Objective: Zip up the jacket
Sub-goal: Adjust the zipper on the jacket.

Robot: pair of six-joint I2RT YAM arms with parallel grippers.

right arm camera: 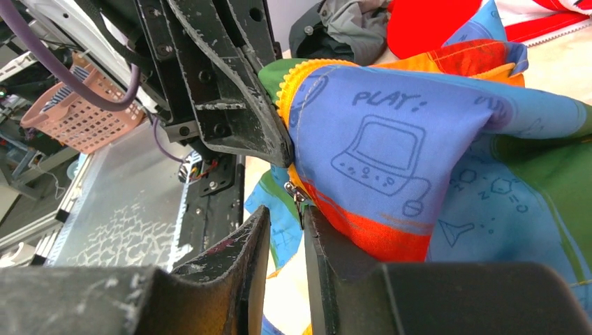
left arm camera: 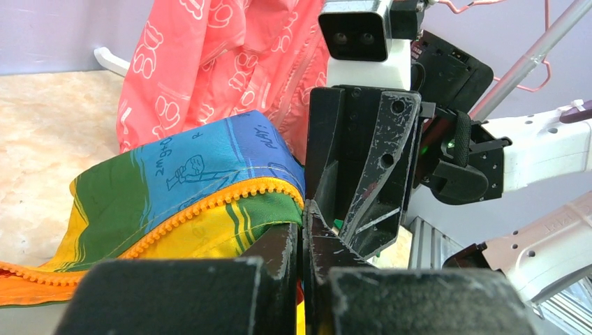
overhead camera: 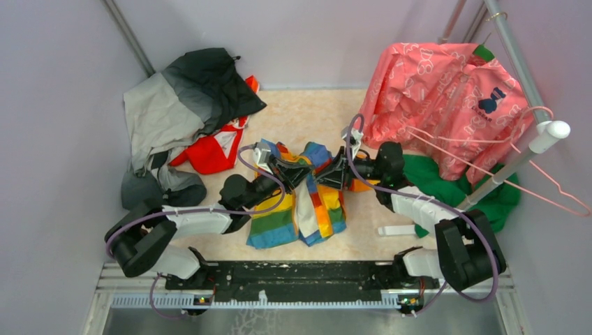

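The rainbow-striped jacket (overhead camera: 307, 206) lies bunched in the middle of the table, its top lifted between both grippers. My left gripper (left arm camera: 305, 209) is shut on the jacket's (left arm camera: 188, 167) edge, right at the end of the orange zipper teeth (left arm camera: 209, 201). My right gripper (right arm camera: 286, 209) faces it with its jaws a narrow gap apart. The small metal zipper pull (right arm camera: 297, 199) hangs at that gap, against the right fingertip (right arm camera: 311, 216), and is not pinched. Blue and red jacket cloth (right arm camera: 391, 146) rests on that finger. In the top view the left gripper (overhead camera: 297, 167) and right gripper (overhead camera: 329, 174) nearly meet.
A grey-and-black jacket (overhead camera: 181, 105) and a red garment (overhead camera: 209, 150) are heaped at the back left. A pink patterned garment (overhead camera: 447, 98) hangs on the rack pole (overhead camera: 520, 70) at the right, above a green garment (overhead camera: 454, 185) and a pink hanger (overhead camera: 551, 188).
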